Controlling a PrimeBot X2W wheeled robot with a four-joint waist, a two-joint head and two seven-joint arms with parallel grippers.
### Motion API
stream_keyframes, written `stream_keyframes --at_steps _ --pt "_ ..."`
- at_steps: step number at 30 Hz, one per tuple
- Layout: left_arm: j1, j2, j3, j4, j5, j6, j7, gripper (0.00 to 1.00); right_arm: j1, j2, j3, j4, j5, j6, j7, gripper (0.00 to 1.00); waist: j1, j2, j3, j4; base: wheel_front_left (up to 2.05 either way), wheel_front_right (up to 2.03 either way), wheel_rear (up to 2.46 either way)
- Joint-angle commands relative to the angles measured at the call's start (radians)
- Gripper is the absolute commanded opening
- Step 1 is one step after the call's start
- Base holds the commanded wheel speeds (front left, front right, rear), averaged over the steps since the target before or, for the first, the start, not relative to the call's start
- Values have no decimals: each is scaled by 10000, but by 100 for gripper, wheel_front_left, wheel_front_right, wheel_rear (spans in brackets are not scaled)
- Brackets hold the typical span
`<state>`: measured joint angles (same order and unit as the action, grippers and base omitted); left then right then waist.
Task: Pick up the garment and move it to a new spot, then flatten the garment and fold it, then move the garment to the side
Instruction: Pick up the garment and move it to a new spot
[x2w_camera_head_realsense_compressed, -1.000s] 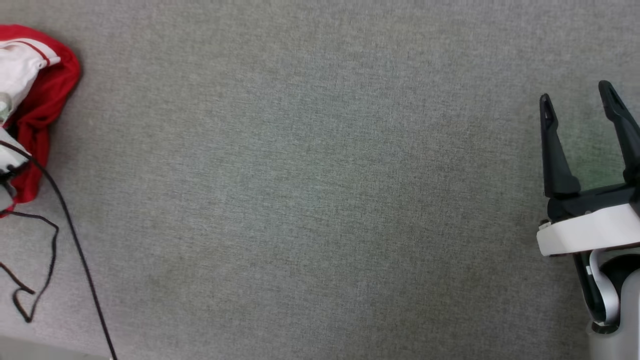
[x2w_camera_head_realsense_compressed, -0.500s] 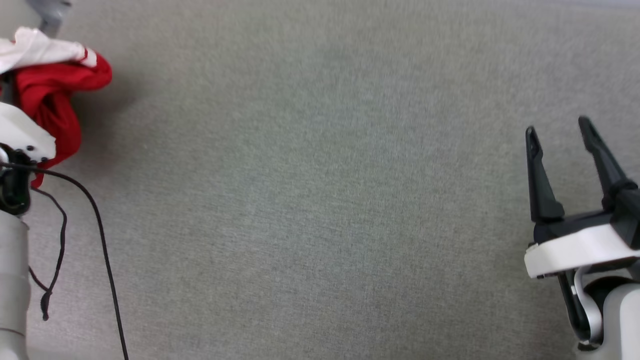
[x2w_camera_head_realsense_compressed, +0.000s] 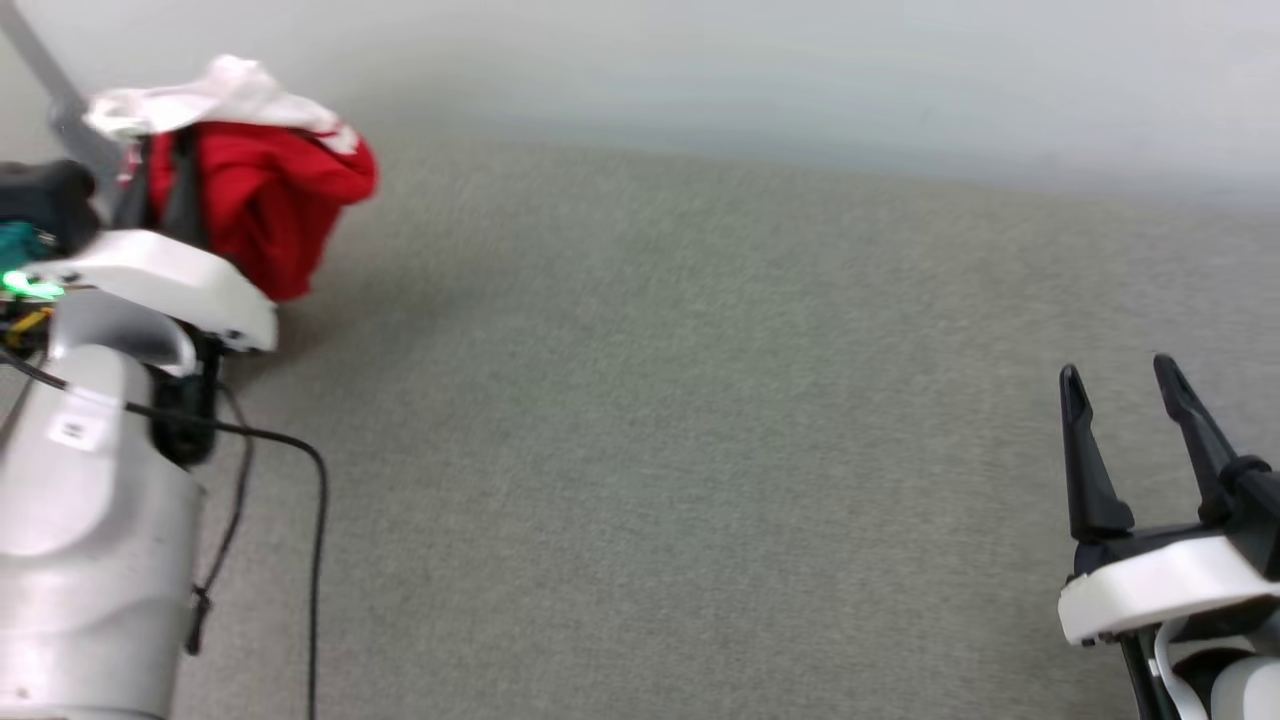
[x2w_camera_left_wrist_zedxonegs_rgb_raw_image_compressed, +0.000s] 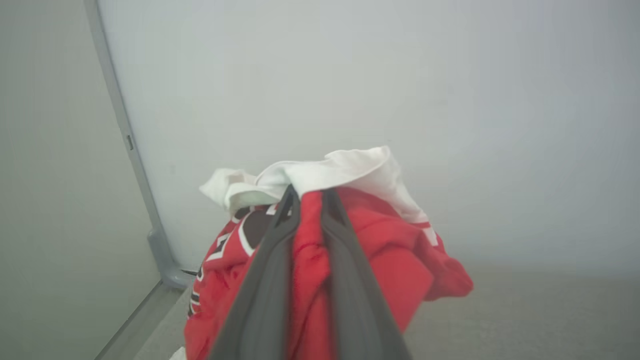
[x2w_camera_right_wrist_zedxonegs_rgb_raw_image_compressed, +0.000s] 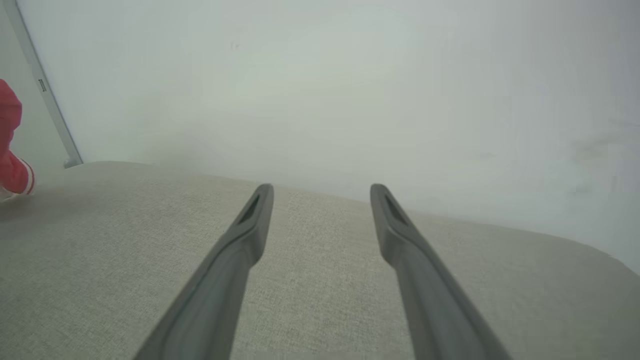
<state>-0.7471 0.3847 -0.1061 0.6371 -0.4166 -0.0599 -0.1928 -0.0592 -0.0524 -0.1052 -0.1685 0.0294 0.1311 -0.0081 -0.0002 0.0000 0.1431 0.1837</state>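
The garment (x2w_camera_head_realsense_compressed: 265, 195), a red jersey with white sleeves, hangs bunched above the grey surface at the upper left of the head view. My left gripper (x2w_camera_left_wrist_zedxonegs_rgb_raw_image_compressed: 310, 197) is shut on a fold of it; red cloth (x2w_camera_left_wrist_zedxonegs_rgb_raw_image_compressed: 395, 250) shows between the two dark fingers (x2w_camera_left_wrist_zedxonegs_rgb_raw_image_compressed: 272, 280) in the left wrist view, with white sleeve on top and part of a black number at the left. My right gripper (x2w_camera_head_realsense_compressed: 1118, 372) stands open at the lower right of the head view, far from the garment, with nothing between its fingers (x2w_camera_right_wrist_zedxonegs_rgb_raw_image_compressed: 240, 250). A red edge of the garment (x2w_camera_right_wrist_zedxonegs_rgb_raw_image_compressed: 10, 150) shows at the far left of the right wrist view.
A grey fabric surface (x2w_camera_head_realsense_compressed: 650, 450) spreads across the head view, ending at a pale wall (x2w_camera_head_realsense_compressed: 750, 70) behind. A grey metal post (x2w_camera_left_wrist_zedxonegs_rgb_raw_image_compressed: 125, 145) stands at the wall's left corner. Black cables (x2w_camera_head_realsense_compressed: 300, 480) hang beside my left arm (x2w_camera_head_realsense_compressed: 90, 480).
The head camera has tilted up, so the wall now shows. My left gripper has lifted the bunched garment higher and rightward in the view. The right gripper stays open.
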Motion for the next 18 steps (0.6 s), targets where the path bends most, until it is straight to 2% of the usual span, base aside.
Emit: stream_keyframes --at_steps 1,10,18 --pt "369 -246 -198 -515 34 35 12 0 277 25 -54 0 153 -7 1 100 2 0 -531 -477 0 0 0" --pt "1645 -1190 -1133 -2649 51 49 440 0 649 24 -33 -113 316 -7 134 100 2 0 -878 -1440 0 0 0" --pt "2708 -2243 -2582 -4030 59 -210 870 0 543 25 -54 -321 408 -5 183 100 2 0 -335 -2360 0 0 0"
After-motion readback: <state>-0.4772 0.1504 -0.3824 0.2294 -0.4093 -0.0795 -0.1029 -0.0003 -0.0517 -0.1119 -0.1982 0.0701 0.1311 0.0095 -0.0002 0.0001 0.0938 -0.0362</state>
